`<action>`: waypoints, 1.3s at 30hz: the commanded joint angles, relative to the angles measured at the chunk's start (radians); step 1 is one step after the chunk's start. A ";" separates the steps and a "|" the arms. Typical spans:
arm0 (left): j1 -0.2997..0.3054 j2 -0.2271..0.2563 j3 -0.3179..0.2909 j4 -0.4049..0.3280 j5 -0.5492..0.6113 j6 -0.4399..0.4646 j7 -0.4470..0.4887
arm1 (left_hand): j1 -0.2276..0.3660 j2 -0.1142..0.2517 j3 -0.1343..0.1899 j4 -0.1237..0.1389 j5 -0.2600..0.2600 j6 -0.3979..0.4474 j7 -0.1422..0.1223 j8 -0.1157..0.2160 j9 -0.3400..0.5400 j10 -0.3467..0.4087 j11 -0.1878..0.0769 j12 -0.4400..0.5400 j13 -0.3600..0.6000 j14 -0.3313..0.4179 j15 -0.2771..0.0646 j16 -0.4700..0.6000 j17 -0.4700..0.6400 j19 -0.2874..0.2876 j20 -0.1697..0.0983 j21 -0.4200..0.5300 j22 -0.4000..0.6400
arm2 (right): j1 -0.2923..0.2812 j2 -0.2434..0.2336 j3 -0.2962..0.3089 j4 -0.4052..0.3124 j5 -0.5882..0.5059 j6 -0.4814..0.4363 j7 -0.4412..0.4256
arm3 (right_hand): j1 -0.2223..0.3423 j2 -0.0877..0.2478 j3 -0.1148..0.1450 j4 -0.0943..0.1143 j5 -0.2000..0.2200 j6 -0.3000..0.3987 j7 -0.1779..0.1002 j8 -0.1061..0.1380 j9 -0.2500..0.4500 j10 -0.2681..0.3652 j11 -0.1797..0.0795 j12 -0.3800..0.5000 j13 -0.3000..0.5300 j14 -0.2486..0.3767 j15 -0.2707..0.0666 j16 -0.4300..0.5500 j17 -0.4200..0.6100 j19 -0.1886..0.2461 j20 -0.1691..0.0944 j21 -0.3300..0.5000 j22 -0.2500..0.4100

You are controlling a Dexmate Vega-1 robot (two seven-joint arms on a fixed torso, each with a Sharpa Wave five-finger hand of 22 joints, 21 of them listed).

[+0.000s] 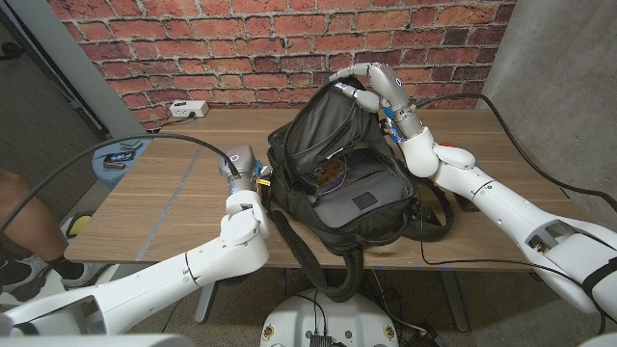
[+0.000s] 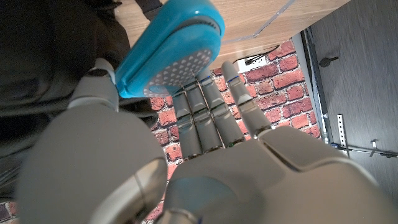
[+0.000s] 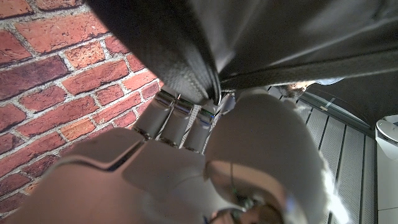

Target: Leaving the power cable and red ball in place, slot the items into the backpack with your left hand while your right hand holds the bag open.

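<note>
Currently my right hand pinches the upper flap of the backpack at twelve o'clock, fingers curled over the fabric – bag mouth held open at table centre. My left hand sits at the bag's nine o'clock, thumb and fingers gripping a blue brush.

One black backpack, one blue brush-like item with a dotted face, one white power strip at the counter's far edge, two robot hands, left hand and right hand, one wooden counter, one person's leg at the left edge
</note>
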 commanded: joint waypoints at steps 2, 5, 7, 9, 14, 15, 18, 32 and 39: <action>0.048 0.030 0.018 -0.105 0.024 0.046 0.010 | 0.140 0.154 -0.002 0.005 0.008 0.002 -0.001 0.009 0.005 0.009 -0.005 0.007 0.041 -0.002 0.000 -0.002 0.000 -0.005 -0.003 0.006 0.002 | -0.003 0.011 0.006 -0.007 0.019 -0.017 0.014 | 0.002 0.006 -0.007 0.000 0.008 0.010 0.002 0.006 0.002 0.010 0.001 -0.003 0.003 0.009 -0.113 -0.006 0.002 -0.007 -0.075 -0.004 0.003; 0.074 0.024 0.002 -0.111 0.073 0.046 -0.025 | 0.142 0.152 -0.002 0.003 0.008 0.002 -0.001 0.008 0.005 0.009 -0.007 0.007 0.043 -0.002 -0.001 -0.003 0.000 -0.006 -0.004 0.007 0.002 | -0.004 0.012 0.006 -0.010 0.020 -0.018 0.016 | 0.003 0.007 -0.007 0.000 0.008 0.011 0.001 0.006 0.002 0.009 0.000 -0.003 0.004 0.009 -0.113 -0.006 0.002 -0.007 -0.075 -0.004 0.003; 0.090 0.022 -0.005 -0.117 0.106 0.046 -0.042 | 0.143 0.152 -0.003 0.002 0.008 0.001 -0.001 0.008 0.006 0.008 -0.007 0.007 0.045 -0.004 0.000 -0.003 0.001 -0.006 -0.003 0.008 0.002 | -0.004 0.011 0.006 -0.012 0.019 -0.018 0.019 | 0.003 0.007 -0.007 0.001 0.008 0.010 0.002 0.006 0.002 0.008 0.000 -0.003 0.004 0.010 -0.113 -0.006 0.003 -0.007 -0.075 -0.004 0.003; 0.103 0.020 -0.014 -0.123 0.132 0.046 -0.065 | 0.142 0.153 -0.003 0.002 0.008 0.001 -0.001 0.008 0.006 0.009 -0.007 0.007 0.046 -0.004 0.000 -0.004 0.000 -0.006 -0.003 0.009 0.002 | -0.005 0.013 0.007 -0.014 0.020 -0.021 0.019 | 0.003 0.007 -0.007 0.001 0.008 0.010 0.002 0.005 0.002 0.008 -0.001 -0.004 0.005 0.010 -0.113 -0.006 0.003 -0.007 -0.075 -0.004 0.003; 0.119 0.024 -0.014 -0.137 0.179 0.046 -0.105 | 0.142 0.153 -0.003 0.002 0.009 0.003 -0.002 0.009 0.008 0.010 -0.008 0.008 0.049 -0.004 0.000 -0.005 0.000 -0.008 -0.003 0.011 0.002 | 0.000 0.019 0.007 -0.010 0.019 -0.029 0.017 | 0.002 0.007 -0.007 0.001 0.008 0.010 0.002 0.005 0.002 0.010 0.000 -0.004 0.005 0.011 -0.112 -0.006 0.003 -0.007 -0.075 -0.004 0.003; 0.123 0.027 -0.015 -0.142 0.179 0.046 -0.104 | 0.143 0.152 -0.004 0.001 0.009 0.003 -0.003 0.010 0.008 0.010 -0.008 0.008 0.050 -0.004 0.000 -0.005 0.000 -0.008 -0.003 0.011 0.002 | 0.002 0.021 0.006 -0.008 0.019 -0.030 0.016 | 0.002 0.007 -0.008 0.001 0.008 0.010 0.002 0.005 0.002 0.010 0.000 -0.004 0.004 0.010 -0.112 -0.006 0.003 -0.008 -0.075 -0.004 0.003; 0.143 0.027 -0.025 -0.155 0.192 0.046 -0.112 | 0.141 0.153 -0.005 0.002 0.009 0.005 -0.003 0.011 0.010 0.014 -0.007 0.009 0.052 -0.003 -0.001 -0.005 0.001 -0.009 -0.003 0.012 0.001 | 0.006 0.025 0.005 -0.004 0.023 -0.034 0.017 | 0.003 0.007 -0.008 0.001 0.008 0.011 0.001 0.005 0.002 0.011 0.002 -0.004 0.004 0.010 -0.113 -0.007 0.003 -0.007 -0.075 -0.004 0.003; 0.221 0.046 -0.044 -0.229 0.278 0.046 -0.177 | 0.142 0.156 -0.006 0.001 0.010 0.009 -0.004 0.014 0.014 0.016 -0.012 0.010 0.061 -0.003 -0.001 -0.007 0.002 -0.012 -0.002 0.017 0.000 | 0.013 0.040 -0.004 -0.004 0.026 -0.065 0.015 | 0.003 0.008 -0.008 0.001 0.008 0.011 0.003 0.004 0.003 0.011 0.001 -0.005 0.006 0.012 -0.113 -0.007 0.004 -0.008 -0.076 -0.004 0.003; 0.251 0.052 -0.050 -0.259 0.308 0.046 -0.198 | 0.138 0.156 -0.007 0.003 0.011 0.009 -0.006 0.015 0.016 0.017 -0.010 0.011 0.065 -0.003 -0.001 -0.010 0.000 -0.015 -0.002 0.018 0.000 | 0.012 0.045 -0.009 -0.004 0.033 -0.079 0.016 | 0.004 0.008 -0.008 0.001 0.008 0.010 0.003 0.003 0.003 0.011 0.001 -0.006 0.006 0.012 -0.113 -0.008 0.005 -0.008 -0.076 -0.004 0.003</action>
